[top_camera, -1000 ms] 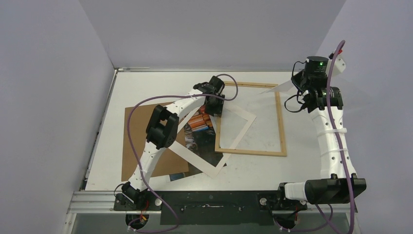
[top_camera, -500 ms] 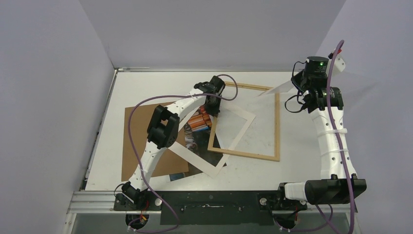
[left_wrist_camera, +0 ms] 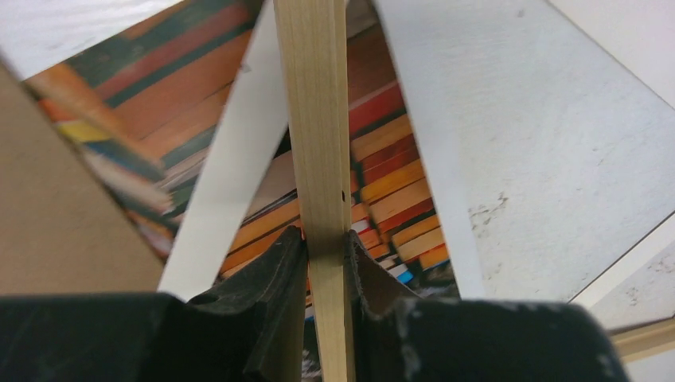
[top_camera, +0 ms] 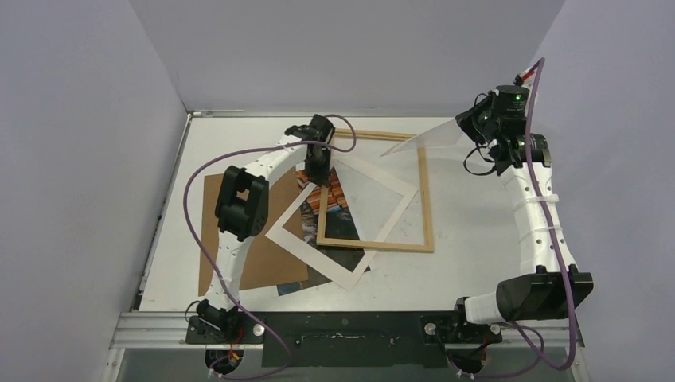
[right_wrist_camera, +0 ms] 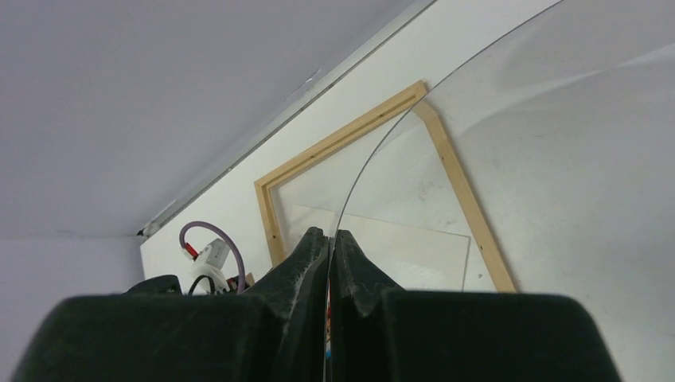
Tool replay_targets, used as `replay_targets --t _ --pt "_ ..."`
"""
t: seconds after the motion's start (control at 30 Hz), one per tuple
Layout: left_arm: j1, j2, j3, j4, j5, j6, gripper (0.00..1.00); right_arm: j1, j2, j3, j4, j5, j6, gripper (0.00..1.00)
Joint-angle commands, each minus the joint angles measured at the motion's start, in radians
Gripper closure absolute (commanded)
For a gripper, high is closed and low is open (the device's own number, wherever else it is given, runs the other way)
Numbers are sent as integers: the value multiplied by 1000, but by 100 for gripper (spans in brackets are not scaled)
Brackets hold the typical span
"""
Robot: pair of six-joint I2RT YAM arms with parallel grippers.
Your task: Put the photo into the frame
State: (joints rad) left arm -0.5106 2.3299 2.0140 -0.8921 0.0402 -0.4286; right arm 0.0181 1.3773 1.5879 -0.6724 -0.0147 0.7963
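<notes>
The thin light-wood frame [top_camera: 374, 245] lies tilted across the middle of the table, over the white mat [top_camera: 288, 237] and part of the photo [top_camera: 328, 203]. The photo's stacked colourful books show through the mat's opening. My left gripper [top_camera: 318, 169] is shut on the frame's left rail [left_wrist_camera: 318, 119], its pads pressed on both sides of the wood [left_wrist_camera: 325, 239]. Book spines of the photo [left_wrist_camera: 398, 183] show right under the rail. My right gripper [top_camera: 475, 127] hangs at the back right, shut on the edge of a clear pane [right_wrist_camera: 557, 159] held off the table.
A brown backing board [top_camera: 231, 231] lies at the left under the mat and photo. The clear pane [top_camera: 426, 141] reaches out over the frame's far right corner. Grey walls close in the table's left, back and right sides. Bare tabletop [top_camera: 485, 231] shows right of the frame.
My left gripper has shut on the frame's left rail and dragged the frame left, over the mat and photo. The right arm has turned the pane towards the left.
</notes>
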Motion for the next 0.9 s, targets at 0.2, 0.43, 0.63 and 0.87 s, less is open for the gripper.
replay_targets --t 0.2,0.43,0.63,0.87 --pt "65 -146 -111 85 94 -47 100 10 74 45 286 -344 101 100" --pt "95 -153 -125 104 155 -8 86 33 107 82 288 -346 96 100" --pt "124 -150 -119 108 165 17 72 42 124 95 284 -356 99 100" --pt "170 -169 -111 104 200 9 65 55 135 100 294 -373 104 100"
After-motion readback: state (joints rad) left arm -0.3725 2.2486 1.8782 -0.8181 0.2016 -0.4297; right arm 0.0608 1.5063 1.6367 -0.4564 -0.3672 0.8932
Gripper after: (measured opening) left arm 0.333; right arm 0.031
